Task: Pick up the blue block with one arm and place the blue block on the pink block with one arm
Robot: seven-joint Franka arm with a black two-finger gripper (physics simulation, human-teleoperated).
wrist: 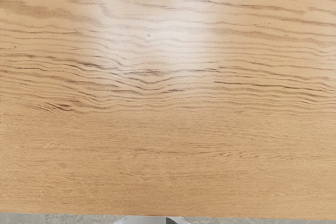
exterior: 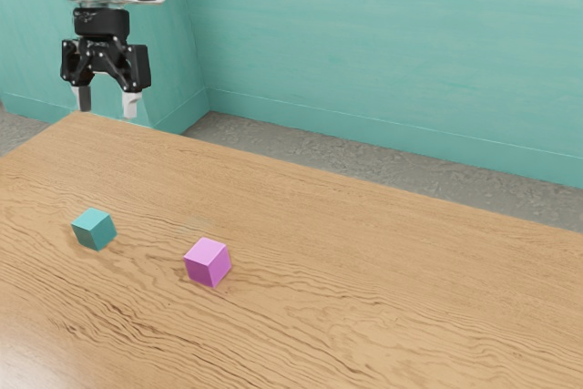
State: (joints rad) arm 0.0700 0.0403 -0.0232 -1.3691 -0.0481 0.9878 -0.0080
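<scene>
Blue block (exterior: 94,229) sits on the wooden table (exterior: 383,298) toward exterior view's left, nothing touching it. Pink block (exterior: 208,261) near it on the right, apart. Gripper (exterior: 107,103) hangs high over table's far edge, jaws apart, empty.

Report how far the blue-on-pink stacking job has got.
Done: nothing yet. The blue block sits on the table, apart from the pink block. In hand: nothing; the gripper hangs open and empty, high over the table. Left: grasp the blue block, lift it, set it on the pink block.
</scene>
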